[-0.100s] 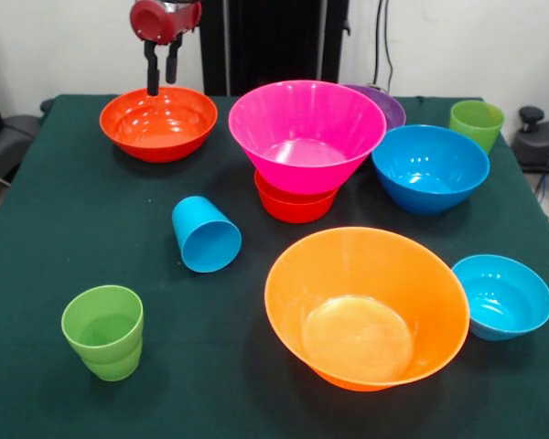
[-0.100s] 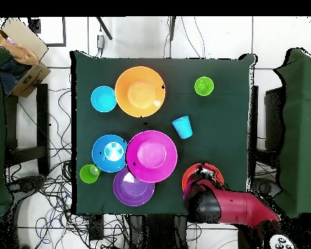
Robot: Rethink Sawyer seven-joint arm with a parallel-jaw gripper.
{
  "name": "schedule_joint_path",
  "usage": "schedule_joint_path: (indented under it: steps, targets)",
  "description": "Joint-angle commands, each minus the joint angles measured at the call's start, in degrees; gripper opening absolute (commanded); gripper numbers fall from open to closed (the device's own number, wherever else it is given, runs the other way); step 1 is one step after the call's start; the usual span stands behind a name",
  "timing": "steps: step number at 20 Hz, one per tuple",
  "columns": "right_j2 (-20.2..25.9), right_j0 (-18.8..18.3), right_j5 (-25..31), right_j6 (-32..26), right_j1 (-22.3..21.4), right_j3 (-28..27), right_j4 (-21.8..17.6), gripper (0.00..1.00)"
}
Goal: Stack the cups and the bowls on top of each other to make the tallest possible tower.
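Observation:
My gripper (image 1: 162,86) hangs open over the far rim of the medium red-orange bowl (image 1: 158,123) at the back left, holding nothing. One fingertip (image 1: 152,90) reaches down to the rim line. The large pink bowl (image 1: 306,133) sits on the small red-orange bowl (image 1: 293,206) at mid-table. Behind it shows the purple bowl (image 1: 382,102), with the blue bowl (image 1: 430,167) to its right. The large orange bowl (image 1: 366,306) and small blue bowl (image 1: 503,297) stand near the front. A sky blue cup (image 1: 206,235) lies on its side. Green cups stand upright at front left (image 1: 103,331) and back right (image 1: 477,122).
In the overhead view my arm (image 2: 229,206) covers part of the red-orange bowl (image 2: 202,174) near the table's bottom edge. The dark green tablecloth (image 1: 64,229) shows bare along the left side. Cables and chairs surround the table.

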Motion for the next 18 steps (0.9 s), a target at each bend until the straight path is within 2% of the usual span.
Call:
schedule_joint_path:
  steps: [1,5,14,18]
  targets:
    - [-0.7,4.2,-2.9,14.2,1.4,2.2,-1.8,1.00]
    - [-1.7,5.1,-3.5,14.6,1.5,2.6,-1.2,1.00]
    - [-7.1,10.8,-6.7,17.5,4.0,2.4,0.4,1.00]
    - [-8.5,12.2,-8.9,18.3,5.5,2.2,0.8,1.00]
